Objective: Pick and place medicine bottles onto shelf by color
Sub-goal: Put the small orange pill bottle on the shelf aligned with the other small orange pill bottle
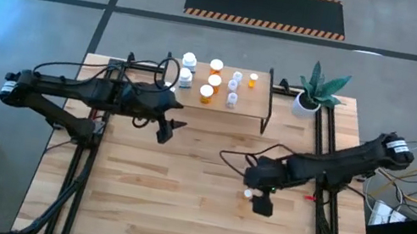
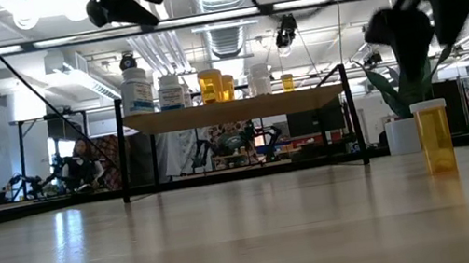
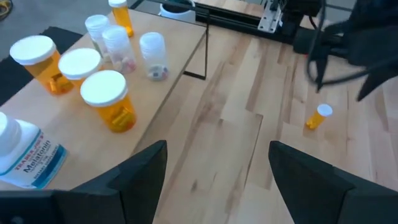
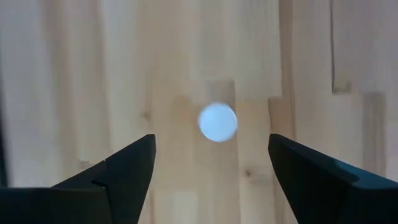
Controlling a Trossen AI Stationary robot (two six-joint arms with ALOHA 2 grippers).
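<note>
One small orange bottle with a white cap [image 1: 247, 194] stands upright on the tabletop right of centre; it also shows in the low view [image 2: 433, 136], the left wrist view [image 3: 318, 116] and, from straight above, the right wrist view [image 4: 217, 122]. My right gripper [image 1: 260, 202] is open just above it, fingers pointing down. The shelf [image 1: 225, 94] at the far centre carries several bottles: white ones [image 1: 188, 69] at its left, orange ones [image 1: 213, 78] in the middle, small pale ones [image 1: 233, 87] to the right. My left gripper [image 1: 165, 129] is open and empty near the shelf's near left corner.
A white pot with a green plant [image 1: 313, 92] stands at the far right, beside the shelf. Black frame rails [image 1: 323, 198] run along the table's left and right sides. Bare wood [image 1: 167, 204] lies between the arms and toward the near edge.
</note>
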